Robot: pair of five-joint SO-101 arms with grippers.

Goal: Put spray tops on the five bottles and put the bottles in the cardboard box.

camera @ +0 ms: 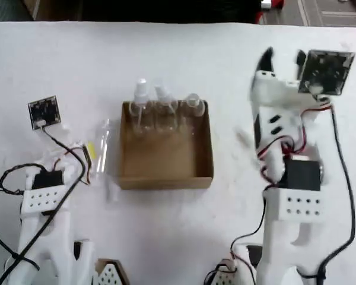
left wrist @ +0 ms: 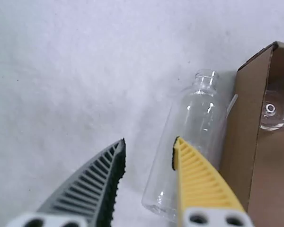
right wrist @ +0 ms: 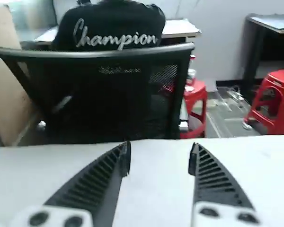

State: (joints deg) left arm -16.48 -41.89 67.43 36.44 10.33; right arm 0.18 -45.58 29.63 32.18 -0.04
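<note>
Loose bottle (left wrist: 196,123) and left gripper (left wrist: 149,142) beside the cardboard box (camera: 165,181).

The bottle lies on its side on the white table (camera: 59,59), just outside the box wall that faces the left arm. It runs parallel to that wall, nearly touching it. It is clear and colourless, a straight cylinder with a rounded shoulder and a short threaded neck. The neck is open and carries no spray top.

The left gripper's grey and yellow fingers stand spread apart near the bottle's base end and hold nothing. The yellow one lies over the bottle's body, but contact cannot be confirmed.

Handling (a judgement): the bottle is empty, thin-walled plastic, so probably very light, smooth and free to roll. Its wall may yield under a hard squeeze. The best hold is likely across the cylindrical body near mid-length, leaving the neck free for a top. The box wall leaves little room for a finger on that side.

Three bottles (camera: 163,110) stand inside the box along its far wall. Two carry white spray tops; the third is unclear.

The right gripper (right wrist: 158,149) is well apart from the box, on the opposite side, with its dark fingers parted and empty.
</note>
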